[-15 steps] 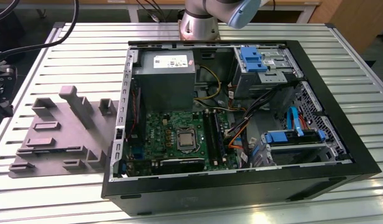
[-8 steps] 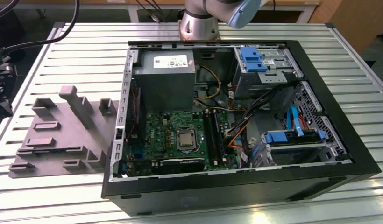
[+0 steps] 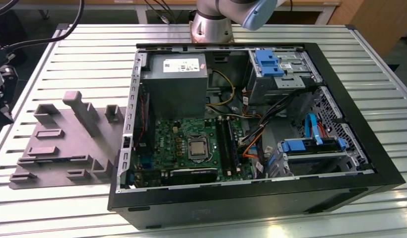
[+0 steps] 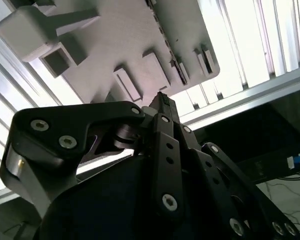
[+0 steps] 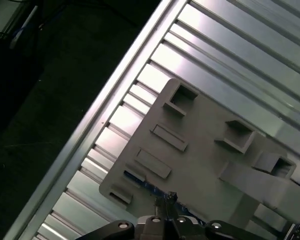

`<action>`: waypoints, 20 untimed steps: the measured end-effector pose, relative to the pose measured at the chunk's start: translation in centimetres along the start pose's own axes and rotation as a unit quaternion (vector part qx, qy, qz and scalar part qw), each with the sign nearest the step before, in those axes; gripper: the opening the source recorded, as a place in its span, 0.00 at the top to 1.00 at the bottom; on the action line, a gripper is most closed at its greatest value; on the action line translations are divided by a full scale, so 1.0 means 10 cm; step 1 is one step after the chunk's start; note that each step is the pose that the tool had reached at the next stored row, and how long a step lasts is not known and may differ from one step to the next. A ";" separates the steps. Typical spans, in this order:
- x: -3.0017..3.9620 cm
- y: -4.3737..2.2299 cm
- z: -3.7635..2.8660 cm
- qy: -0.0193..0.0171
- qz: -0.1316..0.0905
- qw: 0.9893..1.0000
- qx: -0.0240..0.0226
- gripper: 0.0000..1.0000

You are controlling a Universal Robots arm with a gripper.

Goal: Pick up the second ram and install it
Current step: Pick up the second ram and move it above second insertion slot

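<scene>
The second ram (image 5: 140, 181) is a thin dark strip standing on edge in a groove near one rim of the grey moulded tray (image 5: 200, 150). In the second wrist view the ram (image 4: 180, 71) is a long dark strip on the tray (image 4: 125, 35). My gripper (image 4: 162, 100) hangs above the tray, apart from it. Its black fingertips meet in a narrow point with nothing between them. In the first wrist view the gripper (image 5: 170, 196) tip lies just beside the ram's line. The green board's long black slots (image 3: 227, 144) lie inside the open computer case (image 3: 256, 198).
The tray (image 3: 64, 144) lies on the slatted metal table (image 3: 78, 54), on the exterior view's left of the case. One of its raised blocks (image 3: 81, 111) stands tall. Inside the case are a power supply (image 3: 173, 79), blue drive brackets (image 3: 266, 62) and loose cables. The table edge runs close to the tray.
</scene>
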State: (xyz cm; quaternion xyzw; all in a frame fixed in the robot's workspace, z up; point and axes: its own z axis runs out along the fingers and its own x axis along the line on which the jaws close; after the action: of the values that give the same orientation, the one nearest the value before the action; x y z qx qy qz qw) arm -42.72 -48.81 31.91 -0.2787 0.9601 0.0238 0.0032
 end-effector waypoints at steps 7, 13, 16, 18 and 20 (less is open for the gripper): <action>0.000 0.000 0.001 0.002 -0.051 0.999 -0.001 0.89; 0.000 0.000 0.001 0.004 -0.094 0.996 -0.002 0.89; 0.000 0.000 0.002 0.005 -0.114 0.993 -0.002 0.89; 0.000 0.000 0.002 0.006 -0.128 0.992 -0.002 0.89; 0.000 0.000 0.002 0.006 -0.142 0.990 -0.003 0.89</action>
State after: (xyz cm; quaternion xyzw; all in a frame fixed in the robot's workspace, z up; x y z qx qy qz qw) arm -42.72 -48.81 31.88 -0.4123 0.9107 0.0240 -0.0002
